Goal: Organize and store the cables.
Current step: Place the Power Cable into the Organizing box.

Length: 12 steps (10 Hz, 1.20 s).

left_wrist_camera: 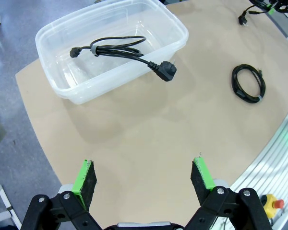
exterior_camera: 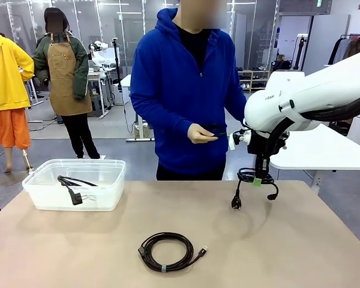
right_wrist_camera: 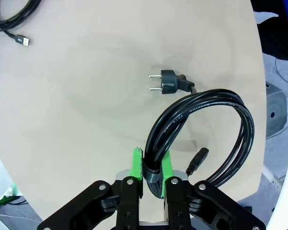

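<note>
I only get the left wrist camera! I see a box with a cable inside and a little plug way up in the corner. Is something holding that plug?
Observer: Yes. The right pincer is shut on a coiled power cable, pinching it right at its strap.
Operator: Is the plug lying on the table?
Observer: No. In the front view the two-pin plug dangles below the coil, a little above the table.
Operator: Is anybody standing there?
Observer: Yes. A person in a blue hoodie stands at the far side, and one hand holds a small dark thing. I cannot tell what it is.
</note>
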### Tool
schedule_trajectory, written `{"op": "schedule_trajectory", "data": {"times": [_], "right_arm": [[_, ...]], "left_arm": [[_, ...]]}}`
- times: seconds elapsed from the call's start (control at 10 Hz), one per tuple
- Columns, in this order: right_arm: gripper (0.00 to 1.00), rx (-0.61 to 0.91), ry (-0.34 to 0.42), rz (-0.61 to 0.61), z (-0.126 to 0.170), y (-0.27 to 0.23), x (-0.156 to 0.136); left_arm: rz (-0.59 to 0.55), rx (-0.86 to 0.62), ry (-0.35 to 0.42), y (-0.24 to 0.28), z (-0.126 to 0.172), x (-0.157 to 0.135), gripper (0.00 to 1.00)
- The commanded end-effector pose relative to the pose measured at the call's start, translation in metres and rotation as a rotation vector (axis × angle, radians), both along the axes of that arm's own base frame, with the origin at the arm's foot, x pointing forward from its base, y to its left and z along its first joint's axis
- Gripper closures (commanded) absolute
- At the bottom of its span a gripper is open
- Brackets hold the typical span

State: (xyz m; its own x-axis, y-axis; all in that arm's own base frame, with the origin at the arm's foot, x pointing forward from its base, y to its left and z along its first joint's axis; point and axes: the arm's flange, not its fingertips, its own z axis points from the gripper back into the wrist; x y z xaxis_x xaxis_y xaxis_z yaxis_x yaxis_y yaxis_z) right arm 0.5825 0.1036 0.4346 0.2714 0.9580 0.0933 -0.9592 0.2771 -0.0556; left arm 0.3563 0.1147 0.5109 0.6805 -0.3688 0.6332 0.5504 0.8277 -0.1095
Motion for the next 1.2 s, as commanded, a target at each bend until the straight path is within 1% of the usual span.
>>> {"op": "schedule_trajectory", "data": {"times": [0.0, 0.1, 0.2, 0.3, 0.4, 0.5, 0.6, 0.8, 0.9, 1.1], "right_arm": [[1.0, 0.002, -0.01, 0.001, 0.003, 0.001, 0.004], [0.81, 0.0, 0.0, 0.0, 0.0, 0.0, 0.0], [0.81, -0.063, -0.017, 0.057, 0.017, 0.026, 0.009], [0.81, -0.052, -0.073, 0.186, 0.04, 0.062, 0.016], [0.81, -0.118, -0.083, 0.267, 0.059, 0.106, 0.021], [0.81, -0.174, -0.093, 0.327, 0.072, 0.15, 0.022], [0.81, -0.166, -0.073, 0.338, 0.076, 0.191, 0.027], [0.81, -0.198, -0.022, 0.395, 0.063, 0.252, 0.027], [0.81, -0.209, -0.025, 0.412, 0.059, 0.276, 0.026], [0.81, -0.216, -0.051, 0.408, 0.06, 0.307, 0.031]], "left_arm": [[0.007, -0.001, 0.013, -0.001, 0.001, -0.002, 0.0], [0.007, -0.001, 0.013, -0.001, 0.001, -0.002, 0.0], [0.007, -0.001, 0.013, -0.001, 0.001, -0.002, 0.0], [0.007, -0.001, 0.013, -0.001, 0.001, -0.002, 0.0], [0.007, -0.001, 0.013, -0.001, 0.001, -0.002, 0.0], [0.007, -0.001, 0.013, -0.001, 0.001, -0.002, 0.0], [0.007, -0.001, 0.013, -0.001, 0.001, -0.002, 0.0], [0.007, -0.001, 0.013, -0.001, 0.001, -0.002, 0.0], [0.007, -0.001, 0.013, -0.001, 0.001, -0.002, 0.0], [0.007, -0.001, 0.013, -0.001, 0.001, -0.002, 0.0]]}}
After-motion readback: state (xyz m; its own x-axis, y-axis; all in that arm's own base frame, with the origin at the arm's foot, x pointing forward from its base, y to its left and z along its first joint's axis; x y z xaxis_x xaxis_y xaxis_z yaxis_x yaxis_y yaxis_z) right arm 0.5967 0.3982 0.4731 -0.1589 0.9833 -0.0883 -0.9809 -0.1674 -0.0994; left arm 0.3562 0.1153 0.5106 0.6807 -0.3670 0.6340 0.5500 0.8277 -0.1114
